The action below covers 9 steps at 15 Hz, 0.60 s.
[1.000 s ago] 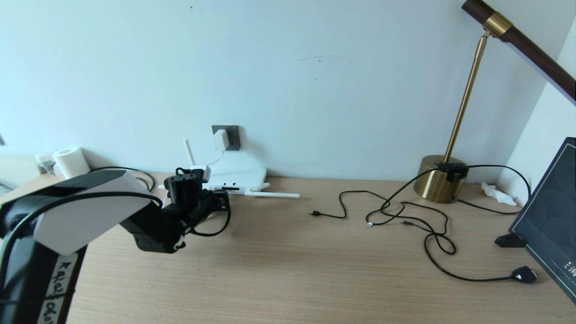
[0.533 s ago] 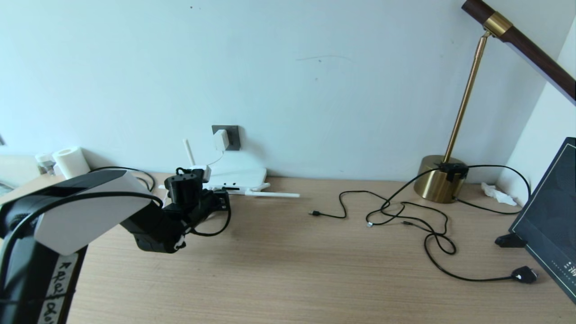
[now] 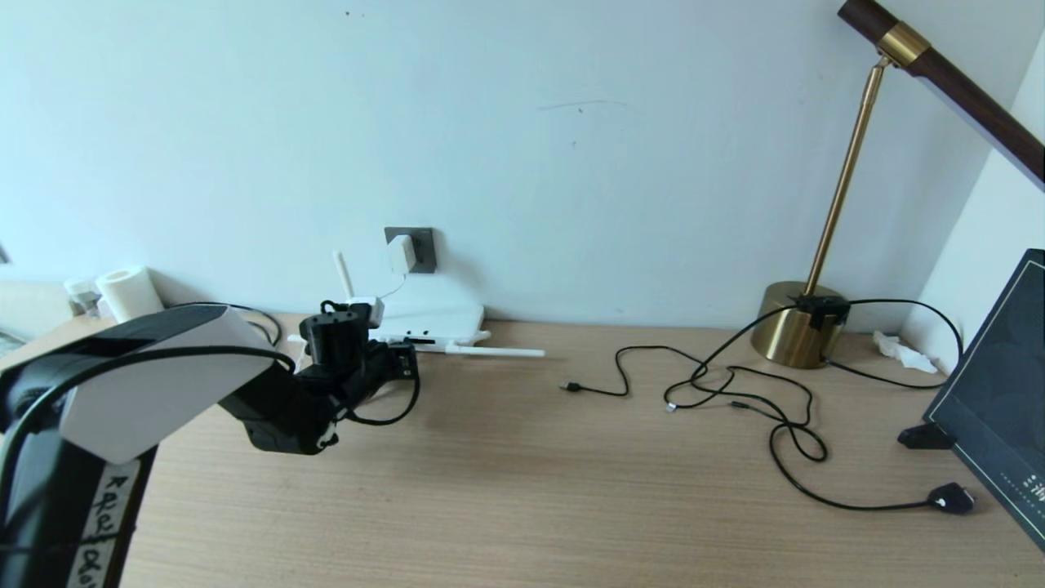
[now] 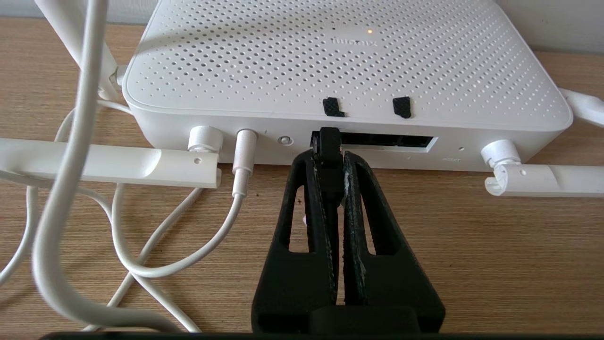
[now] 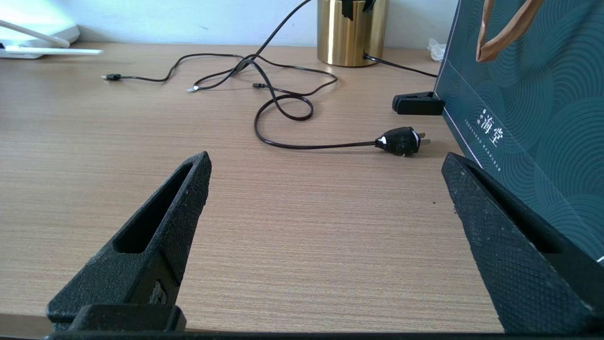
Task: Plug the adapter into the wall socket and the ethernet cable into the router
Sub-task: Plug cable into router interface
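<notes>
Surface: wooden desk (image 3: 506,490) against a pale wall, far edge meeting the wall.
Wall socket: wall socket (image 3: 421,247), dark grey plate low on the wall, left of centre, just above the router.
Adapter: adapter (image 3: 399,253), white cube seated in the socket; thin white cord drops down toward the router.
Router: router (image 4: 349,61), flat white box left of centre on the desk by the wall, port side facing near; antennas lie flat along the desk to either side, one stands up at the far left. White power lead sits plugged in left of the port row.
Ethernet cable: ethernet cable (image 4: 329,146), black; connector end right at the leftmost opening of the port slot, cannot tell if fully seated. Rest of it loops back past the arm.
Left gripper: left gripper (image 4: 330,156) low over the desk just near the router, jaws pinched nearly together on the ethernet cable behind its tip.
Right gripper: right gripper (image 5: 325,165) low over the near right part of the desk, jaws spread wide, holding nothing.
Lamp: brass desk lamp (image 3: 798,331) far right.
Loose cables: thin black cables (image 3: 735,400) tangled near the lamp; black cord with chunky plug (image 5: 401,140) near right.
Bag: dark teal paper bag (image 5: 528,94) at the right edge.
Roll: white paper roll (image 3: 129,292) far left by the wall.
</notes>
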Tool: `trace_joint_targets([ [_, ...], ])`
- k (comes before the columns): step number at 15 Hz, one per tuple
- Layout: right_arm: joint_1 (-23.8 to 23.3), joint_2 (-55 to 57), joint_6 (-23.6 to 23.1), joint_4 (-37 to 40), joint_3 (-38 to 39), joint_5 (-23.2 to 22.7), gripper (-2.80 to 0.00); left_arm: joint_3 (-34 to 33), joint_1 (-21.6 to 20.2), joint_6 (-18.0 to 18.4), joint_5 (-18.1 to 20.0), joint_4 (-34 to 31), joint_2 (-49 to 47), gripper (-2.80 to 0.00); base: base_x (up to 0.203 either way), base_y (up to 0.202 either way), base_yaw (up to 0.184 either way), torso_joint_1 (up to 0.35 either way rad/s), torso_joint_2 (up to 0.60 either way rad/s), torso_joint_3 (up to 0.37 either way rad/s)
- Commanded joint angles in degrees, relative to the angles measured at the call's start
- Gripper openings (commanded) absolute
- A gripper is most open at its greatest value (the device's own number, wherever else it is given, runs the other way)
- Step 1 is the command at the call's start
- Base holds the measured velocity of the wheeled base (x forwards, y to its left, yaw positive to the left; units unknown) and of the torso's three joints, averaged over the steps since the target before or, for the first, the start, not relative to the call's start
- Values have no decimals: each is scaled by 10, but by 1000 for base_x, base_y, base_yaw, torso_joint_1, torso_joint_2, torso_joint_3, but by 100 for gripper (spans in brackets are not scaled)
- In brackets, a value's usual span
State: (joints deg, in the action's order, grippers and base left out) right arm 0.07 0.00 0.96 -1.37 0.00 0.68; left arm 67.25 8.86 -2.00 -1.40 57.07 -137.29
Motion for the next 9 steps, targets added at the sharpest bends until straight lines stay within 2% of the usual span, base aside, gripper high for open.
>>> trace_joint_targets([
  [1, 0, 0, 0, 0, 7, 0, 0, 3, 1, 0, -2, -2, 2, -280, 0, 0, 0, 0, 0, 0],
  [9, 0, 0, 0, -1, 7, 0, 0, 11, 2, 0, -3, -6, 0, -280, 0, 0, 0, 0, 0, 0],
])
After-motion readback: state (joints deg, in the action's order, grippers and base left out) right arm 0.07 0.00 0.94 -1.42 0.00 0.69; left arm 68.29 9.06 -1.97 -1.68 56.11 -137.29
